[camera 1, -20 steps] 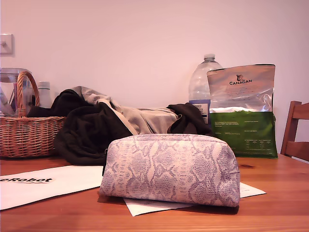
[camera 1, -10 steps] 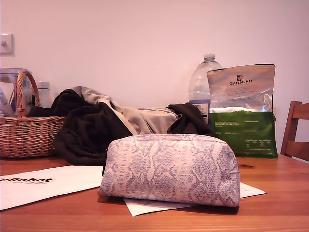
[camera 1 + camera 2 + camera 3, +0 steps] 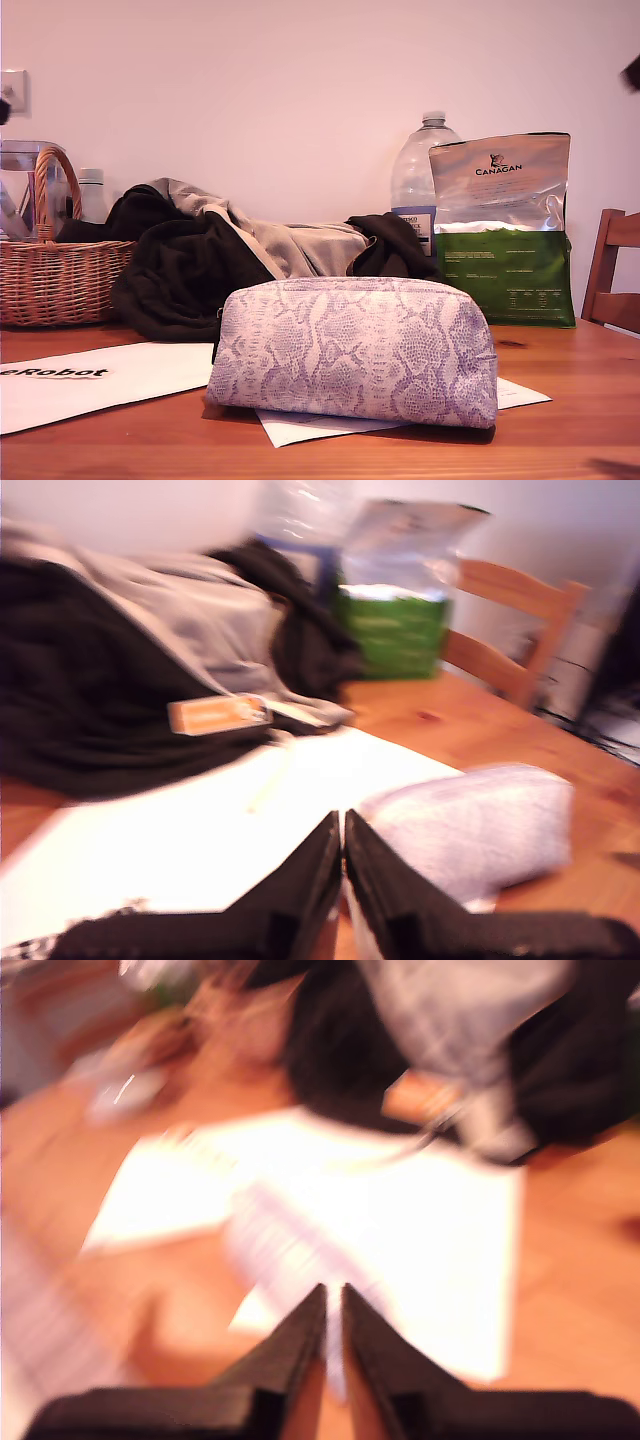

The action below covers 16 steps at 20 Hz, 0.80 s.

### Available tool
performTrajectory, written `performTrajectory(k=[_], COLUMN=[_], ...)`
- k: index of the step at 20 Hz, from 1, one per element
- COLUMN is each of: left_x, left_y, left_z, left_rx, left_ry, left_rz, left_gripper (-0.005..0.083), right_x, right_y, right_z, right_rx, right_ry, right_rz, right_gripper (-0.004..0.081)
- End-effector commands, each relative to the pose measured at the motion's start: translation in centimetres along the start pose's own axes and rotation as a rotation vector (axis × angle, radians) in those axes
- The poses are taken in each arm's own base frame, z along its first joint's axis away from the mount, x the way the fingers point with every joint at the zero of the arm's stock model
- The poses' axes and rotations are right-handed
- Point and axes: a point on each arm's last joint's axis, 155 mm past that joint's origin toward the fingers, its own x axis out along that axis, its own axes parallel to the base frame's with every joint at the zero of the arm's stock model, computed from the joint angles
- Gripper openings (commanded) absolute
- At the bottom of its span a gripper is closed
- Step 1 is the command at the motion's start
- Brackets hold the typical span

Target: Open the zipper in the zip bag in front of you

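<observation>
The zip bag point(image 3: 355, 348), a lilac-and-cream snakeskin pouch, lies on a sheet of paper on the wooden table point(image 3: 560, 430) in the middle of the exterior view. The zipper shows only as a small dark tab point(image 3: 217, 335) at the pouch's end on the exterior view's left. In the blurred first wrist view, my first gripper point(image 3: 342, 852) is shut and empty, with the zip bag point(image 3: 470, 825) just beyond its tips. My second gripper point(image 3: 333, 1310) is also shut and empty, above white paper and a smeared pale shape that may be the pouch.
Behind the pouch lie a heap of dark and beige clothes point(image 3: 210, 260), a wicker basket point(image 3: 55, 275), a water bottle point(image 3: 420, 180) and a green and silver Canagan bag point(image 3: 503, 230). A wooden chair point(image 3: 615, 275) stands at the exterior view's right. White paper point(image 3: 100, 380) covers part of the table.
Dark blurs have come in at the exterior view's upper right edge and upper left edge, and a shadow at its lower right. The pouch has not moved.
</observation>
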Motion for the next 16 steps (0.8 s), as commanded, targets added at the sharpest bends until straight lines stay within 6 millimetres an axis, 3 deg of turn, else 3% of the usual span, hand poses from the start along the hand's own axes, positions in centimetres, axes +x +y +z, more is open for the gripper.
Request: performTrajectory(k=[1, 4, 8, 12, 16], left_x=[0.4, 1.4, 2.4, 3.2, 3.6], left_y=[-0.3, -0.2, 0.3, 0.8, 1.1], left_z=[0.6, 0.8, -0.2, -1.9, -2.6], left_rx=[0.027, 0.031, 0.076, 0.044, 0.027], left_ry=[0.024, 0.068, 0.128, 0.191, 0.215], left_rz=[-0.023, -0.044, -0.057, -0.064, -0.064], left_gripper=[-0.0021, -0.0021, -0.0021, -0.0021, -0.0021], right_x=[1.1, 2.8, 5.3, 8.0, 10.4], right_y=[0.7, 1.3, 1.5, 0.2, -0.5], right_z=[-0.5, -1.0, -0.5, -1.0, -2.5], right_rx=[-0.01, -0.077, -0.117, -0.256, -0.219], right_ry=[0.075, 0.18, 0.268, 0.353, 0.449], right_rz=[0.064, 0.131, 0.185, 0.186, 0.212], right_gripper=[0.0135, 0.0288, 0.0373, 0.038, 0.0407])
